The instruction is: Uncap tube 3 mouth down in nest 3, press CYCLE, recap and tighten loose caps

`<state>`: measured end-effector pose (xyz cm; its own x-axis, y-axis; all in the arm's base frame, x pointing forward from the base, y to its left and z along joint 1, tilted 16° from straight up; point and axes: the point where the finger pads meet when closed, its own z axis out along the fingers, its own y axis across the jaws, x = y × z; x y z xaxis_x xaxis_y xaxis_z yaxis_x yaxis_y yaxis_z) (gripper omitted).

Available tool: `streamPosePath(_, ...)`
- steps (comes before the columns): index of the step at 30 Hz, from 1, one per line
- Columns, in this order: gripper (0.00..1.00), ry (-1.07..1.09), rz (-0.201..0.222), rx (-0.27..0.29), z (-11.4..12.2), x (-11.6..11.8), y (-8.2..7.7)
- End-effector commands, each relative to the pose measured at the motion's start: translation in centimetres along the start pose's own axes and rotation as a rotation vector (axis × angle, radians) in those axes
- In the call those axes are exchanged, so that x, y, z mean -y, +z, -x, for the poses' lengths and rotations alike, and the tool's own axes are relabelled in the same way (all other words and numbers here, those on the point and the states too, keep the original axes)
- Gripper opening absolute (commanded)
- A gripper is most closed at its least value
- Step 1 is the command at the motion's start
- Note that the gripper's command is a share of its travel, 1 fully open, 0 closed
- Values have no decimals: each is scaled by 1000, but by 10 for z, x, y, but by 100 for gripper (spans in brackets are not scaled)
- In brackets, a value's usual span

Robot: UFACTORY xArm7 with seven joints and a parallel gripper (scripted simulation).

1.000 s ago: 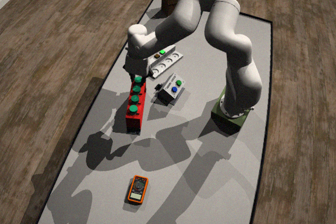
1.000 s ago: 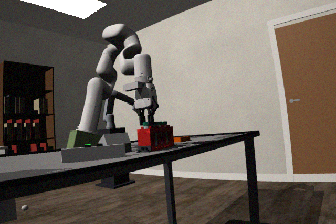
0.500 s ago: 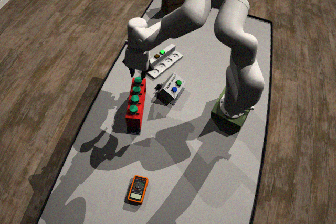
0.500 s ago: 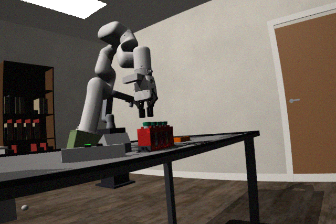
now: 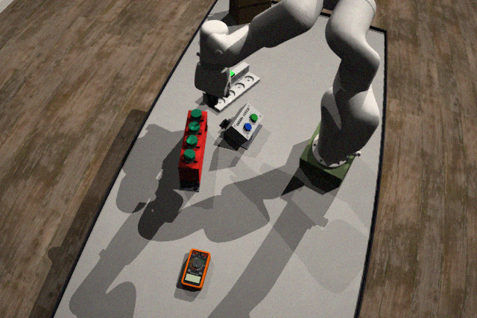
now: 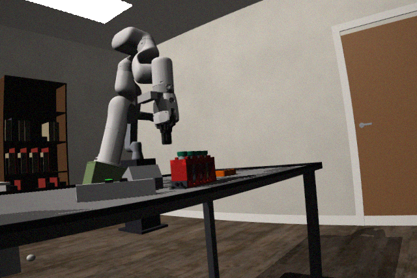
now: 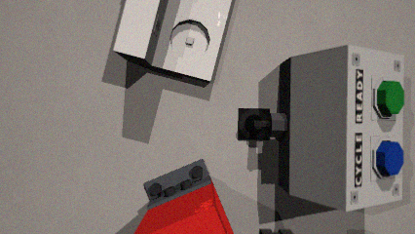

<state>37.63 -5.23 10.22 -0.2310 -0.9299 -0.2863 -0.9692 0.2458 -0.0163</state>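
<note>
- Four green caps (image 5: 191, 133) sit on the tubes in the red decapping station (image 5: 191, 164), left on the bench (image 5: 269, 229) from the top.
- We see our hand (image 6: 166, 140) pressed together on nothing, raised above the bench between station and cap tray (image 5: 246, 83).
- Right of those, the key housing (image 7: 331, 132) carries green READY (image 7: 390, 97) and blue CYCLE (image 7: 389, 158).

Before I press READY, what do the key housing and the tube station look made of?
Key housing: looks like matte grey painted metal or plastic; flat faces, corner screws. Decapping station: red, slightly glossy, likely plastic; faint sheen in the wrist view. Gripper is shut, holding nothing.
</note>
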Motion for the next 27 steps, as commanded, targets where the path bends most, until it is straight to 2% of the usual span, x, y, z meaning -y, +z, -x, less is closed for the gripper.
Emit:
streamPosePath(1,0,3,-12,-6,-6,-6,-4)
streamPosePath(4,0,3,-11,-6,-11,-12,-1)
streamPosePath(19,0,3,-11,-7,-81,-102,49)
streamPosePath(27,0,3,-11,-7,-84,-106,51)
